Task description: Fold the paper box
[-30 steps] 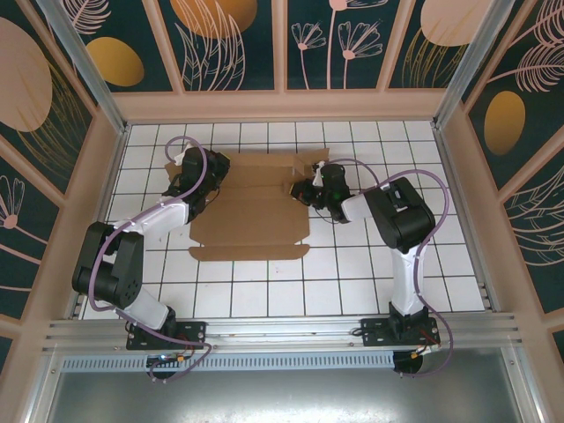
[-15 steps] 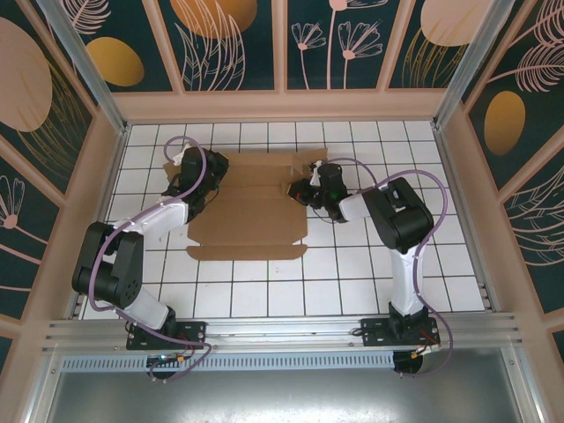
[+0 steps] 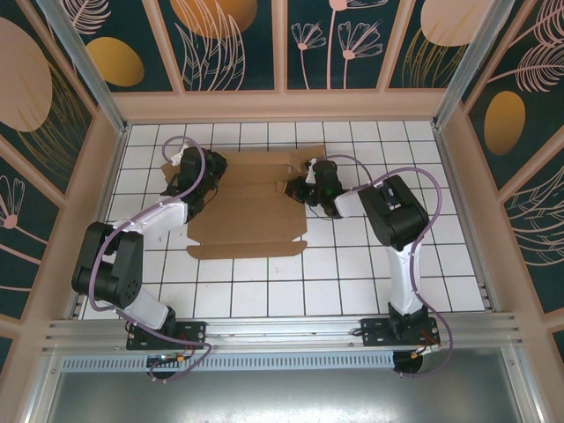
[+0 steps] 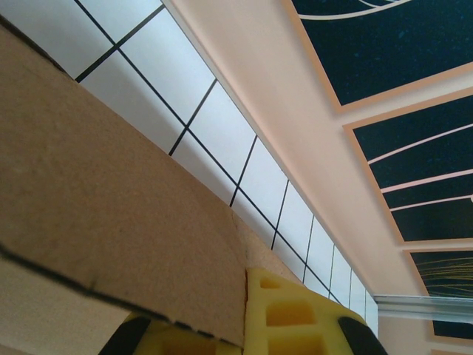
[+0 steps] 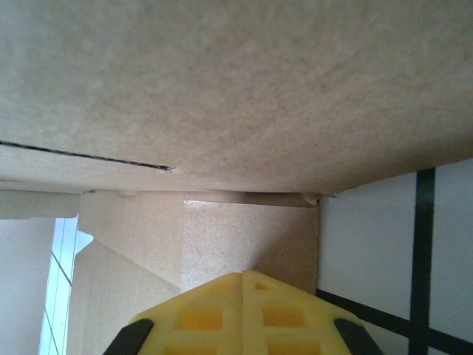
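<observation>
Paper box lies mostly flat on the far middle of my tiled desk. My left tool is closed at its left edge, with cardboard covering one pad. My right tool is closed, pads together, at its right side.

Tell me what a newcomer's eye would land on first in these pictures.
The big brown paper box grabs the eye first, spread mostly flat in the middle of the white tiled table. Next come the two black arms reaching in, with the left hand at the sheet's far left corner and the right hand at its right edge, both shut. In the right wrist view, yellow fingertips sit pressed together under a cardboard flap.
</observation>
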`<action>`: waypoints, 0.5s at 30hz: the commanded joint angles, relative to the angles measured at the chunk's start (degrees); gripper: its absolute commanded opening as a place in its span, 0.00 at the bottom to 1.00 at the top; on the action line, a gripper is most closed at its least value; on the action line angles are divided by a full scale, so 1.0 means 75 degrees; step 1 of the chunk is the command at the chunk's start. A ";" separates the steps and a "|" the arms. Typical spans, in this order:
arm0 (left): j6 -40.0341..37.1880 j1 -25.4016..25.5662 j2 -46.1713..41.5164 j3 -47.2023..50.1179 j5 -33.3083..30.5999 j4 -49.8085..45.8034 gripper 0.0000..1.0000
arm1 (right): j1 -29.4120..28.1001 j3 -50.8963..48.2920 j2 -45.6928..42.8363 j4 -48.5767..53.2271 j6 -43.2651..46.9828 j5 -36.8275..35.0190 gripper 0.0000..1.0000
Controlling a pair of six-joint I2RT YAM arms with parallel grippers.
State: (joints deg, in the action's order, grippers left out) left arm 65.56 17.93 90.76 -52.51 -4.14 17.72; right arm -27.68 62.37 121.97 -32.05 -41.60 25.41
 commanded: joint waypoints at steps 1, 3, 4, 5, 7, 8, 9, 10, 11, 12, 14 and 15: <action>-0.0291 0.0216 0.0244 0.0299 0.0770 -0.1342 0.00 | -0.0087 -0.0042 -0.0218 0.0729 0.0355 0.0252 0.07; -0.0270 0.0212 0.0250 0.0304 0.0764 -0.1342 0.00 | 0.0003 -0.0003 -0.0350 0.0871 0.0497 0.0346 0.11; -0.0257 0.0210 0.0259 0.0314 0.0773 -0.1342 0.00 | 0.0059 0.0060 -0.0379 0.1037 0.0590 0.0377 0.12; -0.0252 0.0216 0.0252 0.0309 0.0760 -0.1342 0.00 | 0.0111 0.0077 -0.0432 0.1103 0.0655 0.0484 0.14; -0.0251 0.0216 0.0247 0.0287 0.0741 -0.1366 0.00 | 0.0234 -0.0036 -0.0604 0.0930 0.0707 0.0851 0.17; -0.0257 0.0210 0.0239 0.0287 0.0730 -0.1386 0.00 | 0.0305 -0.0157 -0.0765 0.0773 0.0719 0.1061 0.19; -0.0250 0.0210 0.0239 0.0276 0.0707 -0.1406 0.00 | 0.0375 -0.0277 -0.0923 0.0593 0.0719 0.1262 0.20; -0.0250 0.0211 0.0240 0.0275 0.0705 -0.1424 0.00 | 0.0457 -0.0415 -0.1160 0.0460 0.0751 0.1436 0.22; -0.0245 0.0210 0.0237 0.0254 0.0708 -0.1424 0.00 | 0.0538 -0.0542 -0.1392 0.0420 0.0807 0.1566 0.23; -0.0245 0.0210 0.0227 0.0245 0.0705 -0.1435 0.00 | 0.0618 -0.0637 -0.1600 0.0418 0.0904 0.1681 0.24; -0.0245 0.0210 0.0216 0.0241 0.0722 -0.1435 0.00 | 0.0802 -0.0819 -0.2056 0.0685 0.1221 0.1737 0.24; -0.0245 0.0214 0.0209 0.0234 0.0722 -0.1448 0.00 | 0.0898 -0.0906 -0.2281 0.0812 0.1381 0.1706 0.24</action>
State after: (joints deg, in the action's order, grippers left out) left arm 65.56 18.52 90.74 -52.51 -2.09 17.69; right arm -22.68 56.73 110.98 -26.26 -35.68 35.09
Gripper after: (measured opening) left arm 0.051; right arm 0.239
